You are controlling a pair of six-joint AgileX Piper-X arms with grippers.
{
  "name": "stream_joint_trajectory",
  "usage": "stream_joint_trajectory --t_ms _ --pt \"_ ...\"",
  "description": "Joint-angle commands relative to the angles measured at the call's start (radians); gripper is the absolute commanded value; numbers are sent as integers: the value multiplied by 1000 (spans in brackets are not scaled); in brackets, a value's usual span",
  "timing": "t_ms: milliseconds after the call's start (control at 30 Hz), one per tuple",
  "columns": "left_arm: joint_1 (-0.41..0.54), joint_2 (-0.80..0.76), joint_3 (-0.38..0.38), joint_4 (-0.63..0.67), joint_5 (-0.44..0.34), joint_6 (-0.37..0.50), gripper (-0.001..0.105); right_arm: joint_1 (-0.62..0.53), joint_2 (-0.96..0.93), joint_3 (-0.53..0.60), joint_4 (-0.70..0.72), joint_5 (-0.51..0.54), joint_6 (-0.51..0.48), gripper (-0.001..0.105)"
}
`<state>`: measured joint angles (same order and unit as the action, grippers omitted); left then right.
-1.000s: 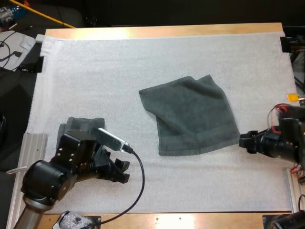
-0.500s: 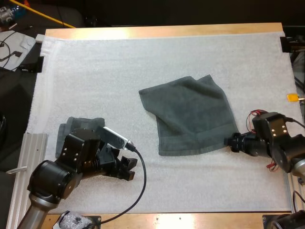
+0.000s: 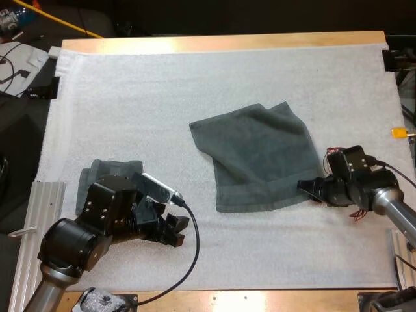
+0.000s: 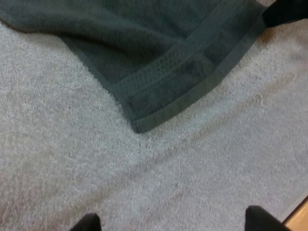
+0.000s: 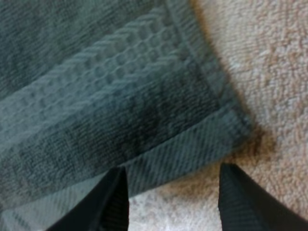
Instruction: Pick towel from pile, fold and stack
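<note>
A dark grey-green towel lies spread flat on the middle of the white mat. My right gripper is open at the towel's near right corner, its fingers standing apart right at the hem. My left gripper is open over bare mat, a little short of the towel's near left corner; its fingertips stand wide apart with nothing between them. A second, folded towel lies at the mat's left, partly hidden behind my left arm.
The white mat covers the wooden table. A metal rail runs along the mat's near left edge. Bare mat lies all around the spread towel.
My right gripper has moved left from the mat's right edge up to the towel's near right corner. My left gripper has crept slightly right toward the towel. The towel has not moved.
</note>
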<state>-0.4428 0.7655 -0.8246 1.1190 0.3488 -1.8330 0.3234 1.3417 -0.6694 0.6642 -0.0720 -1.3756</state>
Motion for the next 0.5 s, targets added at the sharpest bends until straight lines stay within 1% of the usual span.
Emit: stream_joint_trajectory --t_ms 0,100,200,267,467 --pt "-1 1 3 -14 8 -8 59 -21 37 -6 -28 5 20 42" --pt "0 0 2 -15 9 -8 59 -32 66 -5 -41 -6 36 39" --pt "0 1 3 -14 12 -9 59 -37 80 -4 -55 -14 55 34" --pt "-2 -1 -3 -11 17 -8 59 -28 77 -1 -62 20 56 38" --pt "-2 3 -1 -14 24 -8 59 -30 105 -5 -75 68 84 38"
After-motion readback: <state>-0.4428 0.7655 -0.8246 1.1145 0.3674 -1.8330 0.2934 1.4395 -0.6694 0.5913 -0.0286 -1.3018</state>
